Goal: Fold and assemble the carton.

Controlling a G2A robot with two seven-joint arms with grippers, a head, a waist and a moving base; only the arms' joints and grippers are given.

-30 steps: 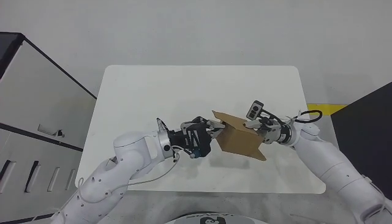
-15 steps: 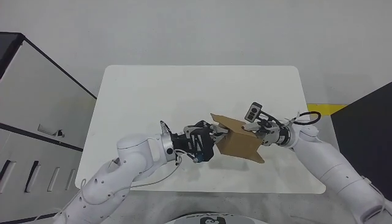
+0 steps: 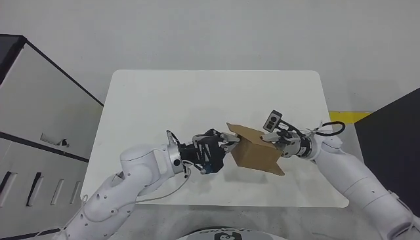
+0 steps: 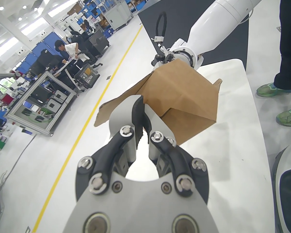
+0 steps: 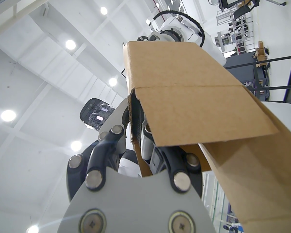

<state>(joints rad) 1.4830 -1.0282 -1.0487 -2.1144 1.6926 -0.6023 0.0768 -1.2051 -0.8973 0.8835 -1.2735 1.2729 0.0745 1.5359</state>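
Observation:
A brown cardboard carton [image 3: 254, 149], partly opened into a box shape, is held just above the white table [image 3: 197, 96] near its front right. My left gripper [image 3: 226, 145] is shut on nothing at the carton's left end; in the left wrist view the carton [image 4: 181, 98] stretches away from the shut gripper [image 4: 142, 115]. My right gripper [image 3: 274, 141] grips the carton's right end. In the right wrist view the gripper [image 5: 135, 122] is shut on a panel edge of the carton [image 5: 184, 103], whose flaps spread above it.
A grey cabinet [image 3: 26, 109] stands left of the table and a dark surface [image 3: 390, 135] lies to its right. A person's legs and shoes [image 4: 283, 90] stand beside the table's far corner in the left wrist view.
The carton has shifted slightly toward the front and tilted a little, the right gripper keeping its hold. The left arm's elbow has moved slightly.

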